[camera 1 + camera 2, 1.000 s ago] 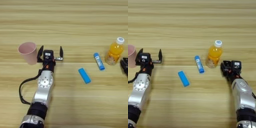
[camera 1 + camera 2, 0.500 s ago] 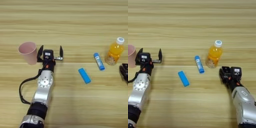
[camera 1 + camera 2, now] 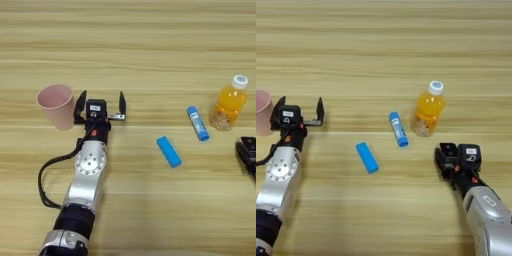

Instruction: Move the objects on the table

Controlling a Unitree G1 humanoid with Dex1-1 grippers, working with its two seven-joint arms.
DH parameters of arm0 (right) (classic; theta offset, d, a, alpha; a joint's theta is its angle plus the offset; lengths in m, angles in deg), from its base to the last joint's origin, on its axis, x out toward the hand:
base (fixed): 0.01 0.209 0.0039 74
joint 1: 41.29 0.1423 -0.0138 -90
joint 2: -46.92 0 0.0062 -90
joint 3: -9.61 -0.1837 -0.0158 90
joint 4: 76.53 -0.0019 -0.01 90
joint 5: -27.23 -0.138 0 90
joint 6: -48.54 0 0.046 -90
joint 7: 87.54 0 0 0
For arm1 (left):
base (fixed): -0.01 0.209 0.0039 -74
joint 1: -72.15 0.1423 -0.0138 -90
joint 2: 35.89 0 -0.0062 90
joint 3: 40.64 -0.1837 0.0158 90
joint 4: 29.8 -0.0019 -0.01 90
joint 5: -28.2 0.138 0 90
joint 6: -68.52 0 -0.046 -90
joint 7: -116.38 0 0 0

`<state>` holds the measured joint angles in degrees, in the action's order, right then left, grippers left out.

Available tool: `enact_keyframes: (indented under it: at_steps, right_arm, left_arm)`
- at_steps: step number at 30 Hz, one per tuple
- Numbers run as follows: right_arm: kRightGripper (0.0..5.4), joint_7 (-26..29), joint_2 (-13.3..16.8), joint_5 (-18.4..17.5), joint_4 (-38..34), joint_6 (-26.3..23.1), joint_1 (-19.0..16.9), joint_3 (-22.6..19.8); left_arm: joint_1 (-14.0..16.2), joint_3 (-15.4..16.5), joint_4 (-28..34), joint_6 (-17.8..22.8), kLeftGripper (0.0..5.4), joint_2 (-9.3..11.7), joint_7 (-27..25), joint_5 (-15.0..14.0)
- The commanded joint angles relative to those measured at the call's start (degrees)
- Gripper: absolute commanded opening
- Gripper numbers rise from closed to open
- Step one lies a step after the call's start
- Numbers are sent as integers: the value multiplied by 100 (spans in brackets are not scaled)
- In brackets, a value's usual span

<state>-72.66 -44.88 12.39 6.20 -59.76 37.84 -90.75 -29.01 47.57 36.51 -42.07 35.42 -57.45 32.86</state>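
Note:
A pink cup (image 3: 56, 105) stands upright at the left of the table (image 3: 130, 45). Just right of it, my left gripper (image 3: 100, 101) rests open, its near finger close beside the cup and nothing between the fingers. An orange-juice bottle (image 3: 428, 110) with a white cap stands at the right. A blue tube (image 3: 398, 129) lies left of the bottle. A blue flat bar (image 3: 367, 157) lies nearer the middle. My right gripper (image 3: 448, 159) sits part open below the bottle, apart from it and holding nothing.
A black cable (image 3: 47, 175) loops beside the left arm. Bare wood lies between the left gripper and the blue bar, and across the far half of the table.
The right gripper has drawn back toward the near edge, away from the bottle. The left arm and all objects have stayed put.

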Motion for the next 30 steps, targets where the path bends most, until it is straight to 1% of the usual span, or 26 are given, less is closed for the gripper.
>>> enact_keyframes:
  at_steps: [1,5,15,16,30]
  right_arm:
    - [248,124,-78,7,13,-293,-247,292]
    - [248,208,-80,59,-54,-261,-305,516]
    - [248,178,-45,77,-70,-265,-329,544]
    - [277,169,-41,92,-73,-257,-329,546]
    - [427,189,-13,223,-229,-51,-353,538]
  left_arm:
    - [-88,12,-26,21,540,0,-4,5]
    - [-79,10,-11,23,540,-2,-4,9]
    - [-69,3,15,28,540,-8,2,18]
    - [-69,3,14,27,540,-7,2,18]
    - [-73,8,3,21,540,1,-3,16]
